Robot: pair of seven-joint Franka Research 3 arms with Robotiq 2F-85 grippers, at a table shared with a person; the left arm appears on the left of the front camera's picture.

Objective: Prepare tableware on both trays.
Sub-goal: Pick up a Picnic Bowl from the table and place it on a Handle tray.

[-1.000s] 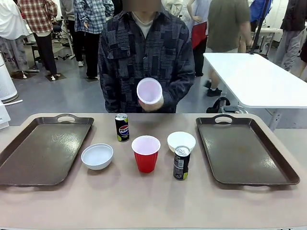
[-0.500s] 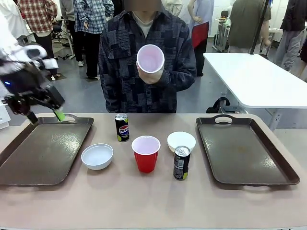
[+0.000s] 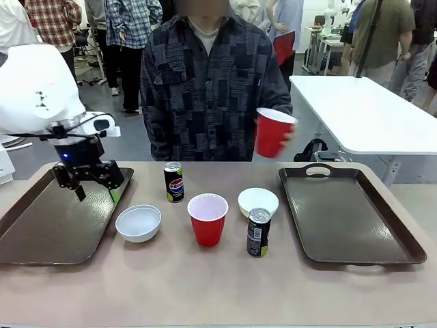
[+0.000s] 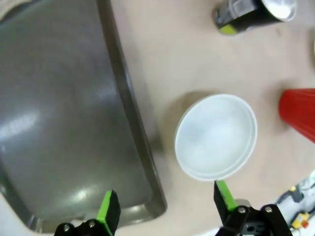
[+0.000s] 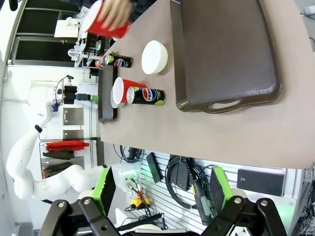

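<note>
My left gripper [image 3: 97, 193] hangs open over the right rim of the left tray [image 3: 48, 219], close to a white bowl [image 3: 138, 222]. In the left wrist view that bowl [image 4: 215, 136] lies just beyond my open left gripper [image 4: 166, 204], beside the tray [image 4: 59, 113]. A Pepsi can [image 3: 173, 182], a red cup [image 3: 207, 219], a second bowl [image 3: 258, 201] and a dark can [image 3: 258, 232] stand mid-table. The person's hand holds another red cup [image 3: 273, 131] in the air left of the right tray [image 3: 348, 219]. My right gripper [image 5: 162, 187] is open, off the table's edge.
The right tray [image 5: 224, 54] is bare. A white table [image 3: 369, 113] stands behind on the right, and people stand farther back. Bare tabletop lies along the front edge.
My left arm swung in from the far left and lowered over the left tray's right rim. The person moved the held cup from chest height down and to the right.
</note>
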